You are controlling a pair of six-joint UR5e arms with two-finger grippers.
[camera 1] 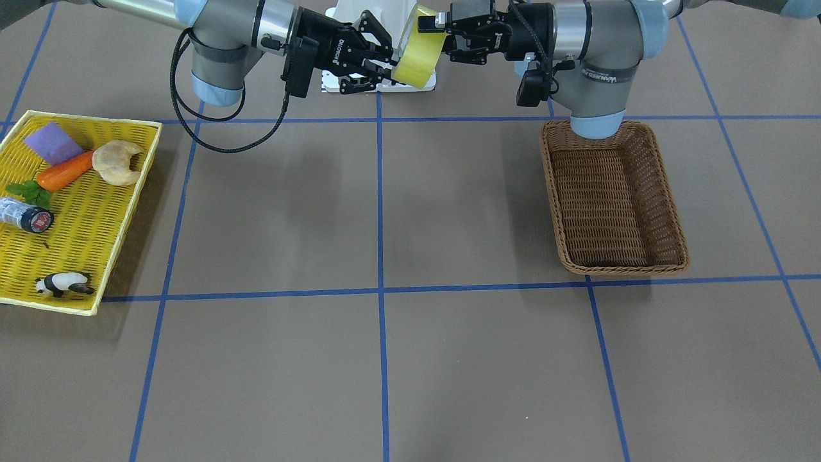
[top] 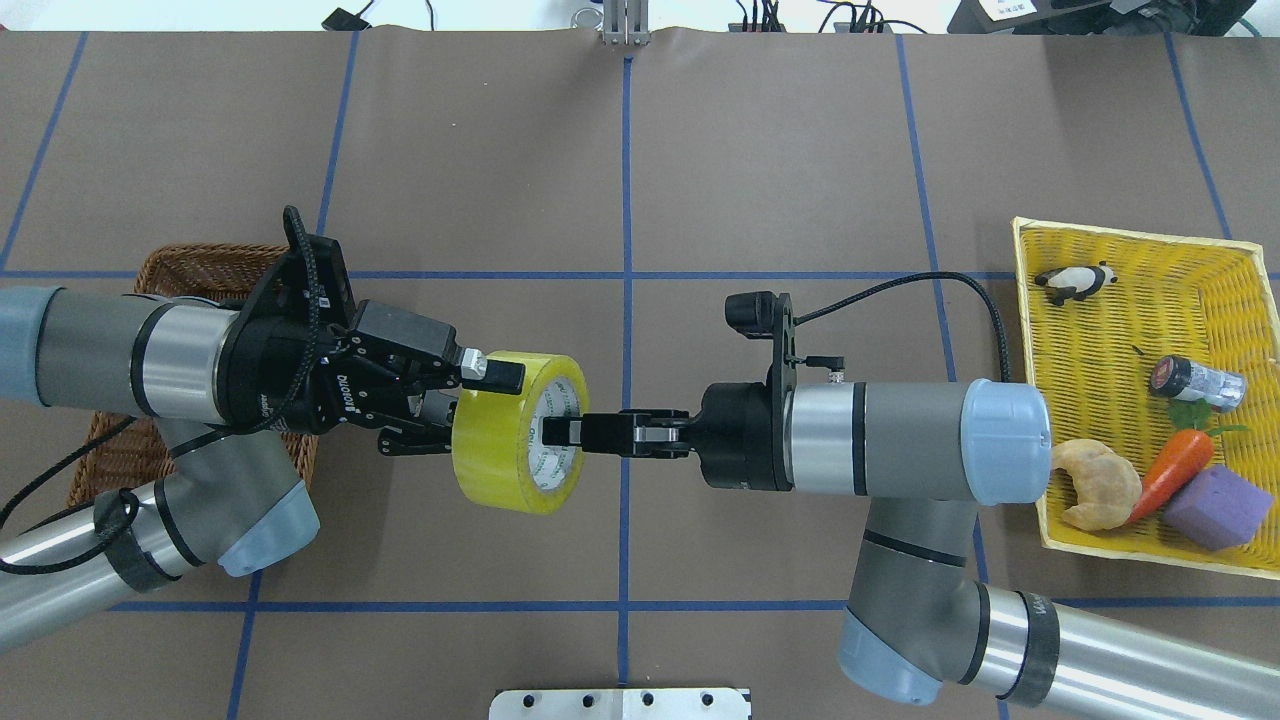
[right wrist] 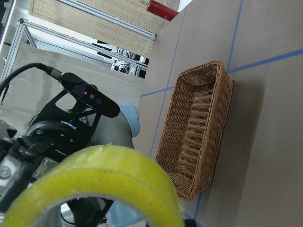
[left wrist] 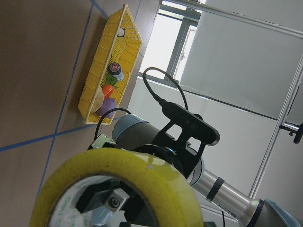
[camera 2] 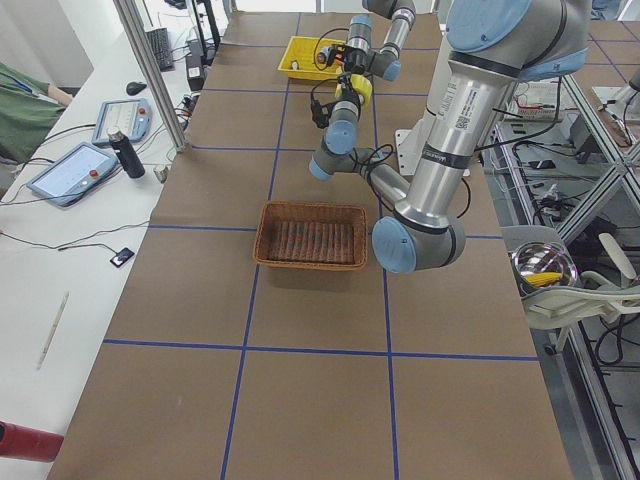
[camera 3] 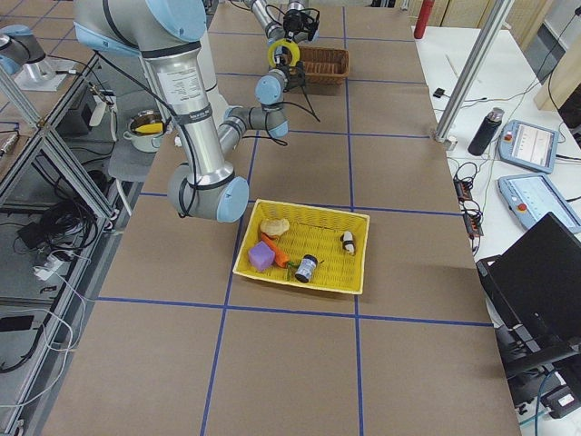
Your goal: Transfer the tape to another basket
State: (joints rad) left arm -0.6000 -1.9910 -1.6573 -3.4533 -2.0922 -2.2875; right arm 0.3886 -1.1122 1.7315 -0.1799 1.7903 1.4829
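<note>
- Presently, the tape (top: pixel 497 445) hung in the air above the bench (top: pixel 760 160), between both claws and clear of the basket (camera 1: pixel 603 205).
- Overhead view: the basket lay at 9 o'clock from the tape and the yellow tray (top: pixel 1110 330) at 3 o'clock.
- Right claw (top: pixel 565 432): one finger sat inside the core; the jaws were narrow and apparently pinched the roll's wall.
- Left claw (top: pixel 455 405): one finger lay across the outer band at 12 o'clock. Its mate was hidden, so clamping could not be confirmed.
- Handling, as judged: a light, stiff ring. The glossy band was probably slippery; the cardboard core probably offered better friction.
- Recommended hold: across the wall, one finger in the core and one on the band, with moderate force to avoid ovalising.
</note>
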